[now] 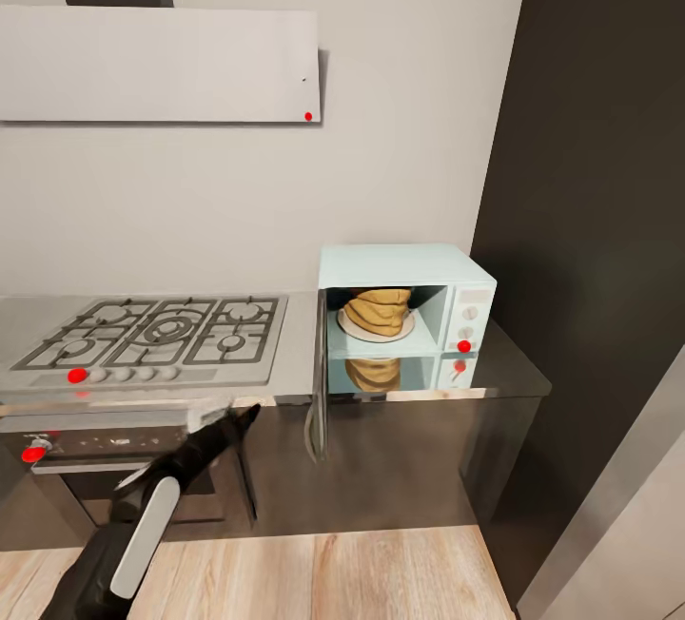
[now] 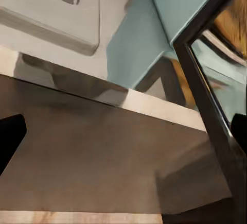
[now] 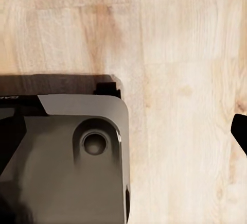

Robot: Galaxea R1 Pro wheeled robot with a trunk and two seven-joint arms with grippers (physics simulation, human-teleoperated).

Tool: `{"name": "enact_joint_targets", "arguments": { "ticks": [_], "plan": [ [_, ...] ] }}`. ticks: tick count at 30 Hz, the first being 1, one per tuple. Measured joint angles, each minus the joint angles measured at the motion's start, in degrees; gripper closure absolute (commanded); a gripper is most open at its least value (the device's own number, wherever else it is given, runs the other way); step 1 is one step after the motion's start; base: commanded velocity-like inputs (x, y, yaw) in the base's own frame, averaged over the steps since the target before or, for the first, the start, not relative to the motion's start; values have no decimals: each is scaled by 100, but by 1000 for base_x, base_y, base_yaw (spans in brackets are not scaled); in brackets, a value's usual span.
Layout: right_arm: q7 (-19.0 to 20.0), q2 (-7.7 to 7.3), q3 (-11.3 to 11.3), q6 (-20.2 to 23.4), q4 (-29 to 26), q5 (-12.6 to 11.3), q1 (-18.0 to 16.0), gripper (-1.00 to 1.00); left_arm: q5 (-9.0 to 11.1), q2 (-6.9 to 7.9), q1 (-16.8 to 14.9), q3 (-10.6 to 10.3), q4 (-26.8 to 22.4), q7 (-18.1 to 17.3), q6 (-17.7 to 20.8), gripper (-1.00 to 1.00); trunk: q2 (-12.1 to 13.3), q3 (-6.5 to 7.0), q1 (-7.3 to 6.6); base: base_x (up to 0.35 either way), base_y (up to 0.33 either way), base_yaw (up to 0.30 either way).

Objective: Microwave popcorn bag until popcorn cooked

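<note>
1. The left gripper hangs in front of the worktop edge, fingers spread apart on nothing.
2. Right of that gripper, the microwave door stands swung open toward it.
3. Further right and higher, the popcorn bag sits inside on the plate. It looks soft, light and crushable; the thick rolled rim seems the firmest hold.
4. The right gripper points at the floor, fingers wide.
</note>
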Motion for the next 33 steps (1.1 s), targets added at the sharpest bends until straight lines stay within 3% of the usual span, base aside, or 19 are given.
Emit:
{"name": "enact_joint_targets", "arguments": {
  "ticks": [2, 10, 14, 33],
  "plan": [
    [-37, -4, 10, -25, -2, 13, 1, -100, -29, 53, -10, 2, -86, -600, 13, -100, 0, 0, 0, 0, 0, 0],
    [-235, 41, 11, -41, -3, 10, 2, -100, -52, 60, -11, -13, -106, -693, 17, -100, 0, 0, 0, 0, 0, -1],
    [-244, 79, 3, -37, -4, 1, 1, -100, -72, 31, -12, -167, -122, -1032, -3, -100, 0, 10, 0, 0, 0, -130],
    [-244, 83, 4, -48, -4, 9, 2, -100, -133, -2, -12, -203, -261, -1074, -14, -100, 0, 114, 0, 0, 0, -183]
  ]
}}
